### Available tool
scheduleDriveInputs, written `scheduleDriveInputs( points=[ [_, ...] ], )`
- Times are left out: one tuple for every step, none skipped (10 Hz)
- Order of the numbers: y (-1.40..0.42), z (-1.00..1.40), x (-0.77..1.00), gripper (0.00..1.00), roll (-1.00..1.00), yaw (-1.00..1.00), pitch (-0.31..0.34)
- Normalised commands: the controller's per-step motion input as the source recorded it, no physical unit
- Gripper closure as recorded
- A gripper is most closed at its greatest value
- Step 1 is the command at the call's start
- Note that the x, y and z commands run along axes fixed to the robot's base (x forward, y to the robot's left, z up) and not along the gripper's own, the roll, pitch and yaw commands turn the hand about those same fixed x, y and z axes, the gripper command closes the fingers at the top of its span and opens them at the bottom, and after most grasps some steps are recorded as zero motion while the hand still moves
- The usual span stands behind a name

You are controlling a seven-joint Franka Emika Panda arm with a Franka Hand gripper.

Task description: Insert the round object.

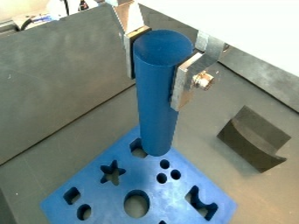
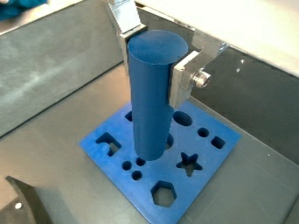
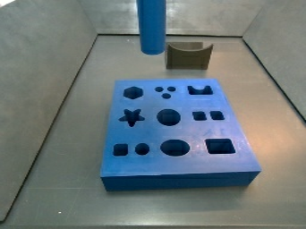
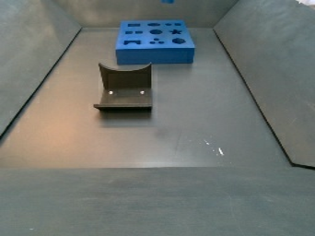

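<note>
The round object, a tall blue cylinder [image 1: 155, 105], hangs upright in my gripper [image 1: 158, 70]. The silver fingers [image 1: 184, 83] are shut on its upper end, one on each side, as both wrist views show [image 2: 156, 66]. The cylinder [image 2: 152, 114] hangs over the flat blue board [image 2: 163, 175], near its round holes. In a side view the cylinder [image 3: 153, 27] hangs clear above the board [image 3: 180, 170]; the gripper is cut off at the top there. The board [image 4: 157, 53] shows far back in a side view.
A small dark olive block with a curved notch [image 3: 188, 55] stands on the grey floor beyond the board; it also shows in a wrist view [image 1: 254, 138] and a side view [image 4: 125, 88]. Grey walls [image 3: 48, 107] ring the floor.
</note>
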Motion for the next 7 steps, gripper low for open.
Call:
scheduleDriveInputs(
  points=[
    [-0.31, -0.92, 0.14, 1.0, -0.07, -0.15, -0.1],
    [-0.34, -0.96, 0.09, 1.0, -0.05, -0.14, -0.087],
    [-0.43, -0.99, 0.1, 1.0, -0.03, -0.15, -0.087],
    [-0.62, -0.93, 0.21, 1.0, 0.0, -0.12, -0.064],
    [-0.76, -0.49, 0.43, 1.0, 0.07, 0.0, 0.0],
    [-0.49, -0.2, 0.42, 1.0, 0.07, -0.01, 0.013],
    [-0.06, -0.13, 0.18, 1.0, 0.02, -0.02, 0.039]
  ],
)
